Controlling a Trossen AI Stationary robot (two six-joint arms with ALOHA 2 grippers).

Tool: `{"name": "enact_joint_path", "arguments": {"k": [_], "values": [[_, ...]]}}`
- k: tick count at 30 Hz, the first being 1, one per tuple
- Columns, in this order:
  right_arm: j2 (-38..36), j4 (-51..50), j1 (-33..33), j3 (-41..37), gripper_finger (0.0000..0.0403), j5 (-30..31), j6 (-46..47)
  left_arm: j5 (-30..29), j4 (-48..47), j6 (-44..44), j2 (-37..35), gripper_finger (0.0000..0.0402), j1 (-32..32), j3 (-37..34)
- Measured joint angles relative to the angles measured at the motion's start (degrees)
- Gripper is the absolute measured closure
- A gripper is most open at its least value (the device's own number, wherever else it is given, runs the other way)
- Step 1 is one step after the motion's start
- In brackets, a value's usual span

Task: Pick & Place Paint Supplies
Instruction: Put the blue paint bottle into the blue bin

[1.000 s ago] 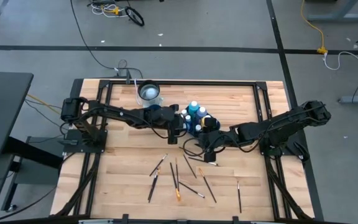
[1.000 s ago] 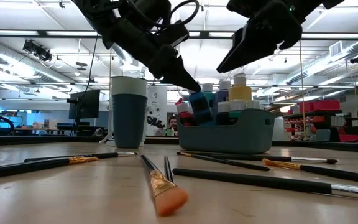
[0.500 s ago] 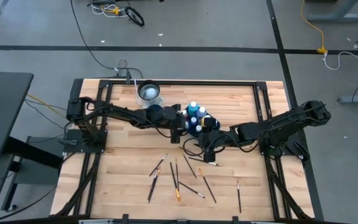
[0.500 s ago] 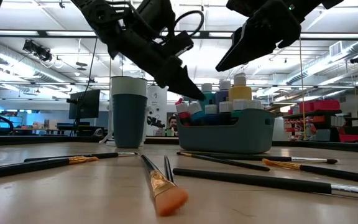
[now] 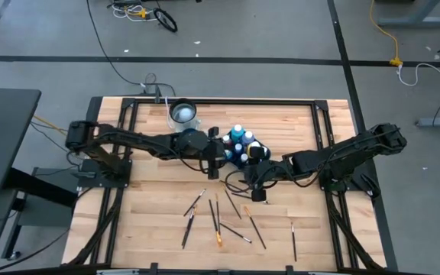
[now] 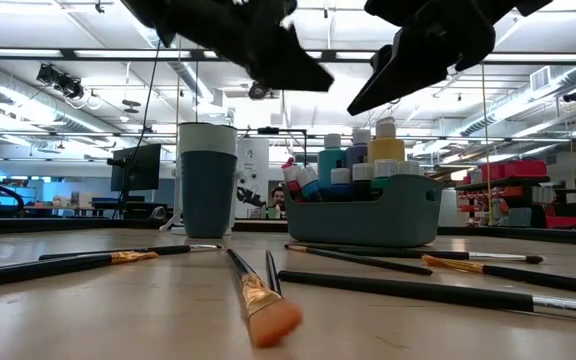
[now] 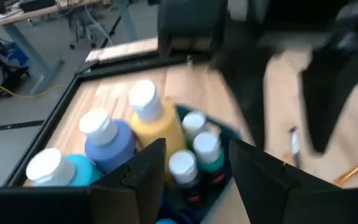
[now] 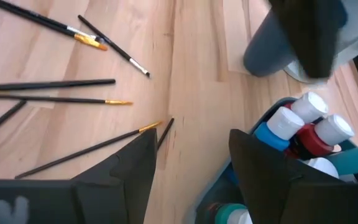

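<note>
A teal tray (image 6: 368,215) stands mid-table. In it stand several paint bottles, among them a yellow one (image 7: 154,127), a blue one (image 7: 110,144) and a red one (image 8: 321,138). My left gripper (image 7: 197,168) hovers open above the tray's left side (image 5: 220,156), empty. My right gripper (image 8: 190,163) hangs open and empty above the tray's near right side (image 5: 250,186), high over the table (image 6: 356,105). Several thin brushes (image 5: 220,215) lie flat on the wood nearer the front edge.
A dark blue cup (image 6: 208,180) stands at the tray's far left (image 5: 182,114). In the low view, brushes (image 6: 258,300) lie across the whole foreground. A black frame (image 5: 334,122) borders the wooden table.
My left gripper has let go of a teal-blue bottle it held tilted over the tray's left end. It has then risen well clear of the tray and drawn slightly toward the table's left edge. The bottle now stands among the others in the tray.
</note>
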Motion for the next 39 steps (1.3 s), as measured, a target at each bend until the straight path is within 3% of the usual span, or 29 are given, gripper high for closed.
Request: {"name": "enact_joint_path", "arguments": {"k": [4,8,12,17,23,32,39], "values": [[0.0,0.2,0.0,0.0,0.0198,-0.1,1.2,-2.8,-5.1,-6.6,-2.0,0.0231,-1.0,0.0],[0.0,0.2,0.0,0.0,0.0198,-2.9,1.6,-3.6,-10.7,-6.3,-1.4,0.0256,-1.5,-0.3],[0.0,0.5,0.0,0.0,0.0198,-5.8,3.2,-7.1,-10.2,-8.1,1.7,0.0280,-1.6,-1.9],[0.0,-1.1,0.0,0.0,0.0198,-6.1,4.6,-17.9,-8.3,-6.3,5.1,0.0304,-1.4,-1.8],[0.0,-3.4,0.0,0.0,0.0198,-6.1,5.6,-22.4,-7.0,-2.8,7.4,0.0342,-1.5,-1.9],[1.3,-9.0,0.0,0.0,0.0198,-11.7,8.5,-23.2,-5.1,-1.7,8.5,0.0386,-1.2,-1.8],[4.5,-14.9,0.0,0.0,0.0198,-12.9,11.5,-20.4,-5.2,-1.8,8.5,0.0391,-1.2,-1.8]]}}
